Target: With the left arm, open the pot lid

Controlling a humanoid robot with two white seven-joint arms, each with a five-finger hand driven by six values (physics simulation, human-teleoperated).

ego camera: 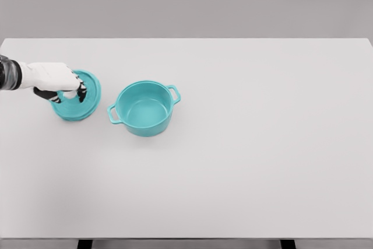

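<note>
Teal pot sits open and empty on the white table, just right of the left hand, so the lid's already off. Left hand's fingers are curled down on the teal lid, lid flat on the table beside the pot, probably being set clear before letting go.

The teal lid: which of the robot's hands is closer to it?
Left. The left hand is on top of the lid, which lies on the table left of the open pot. The right hand is not in view.
</note>
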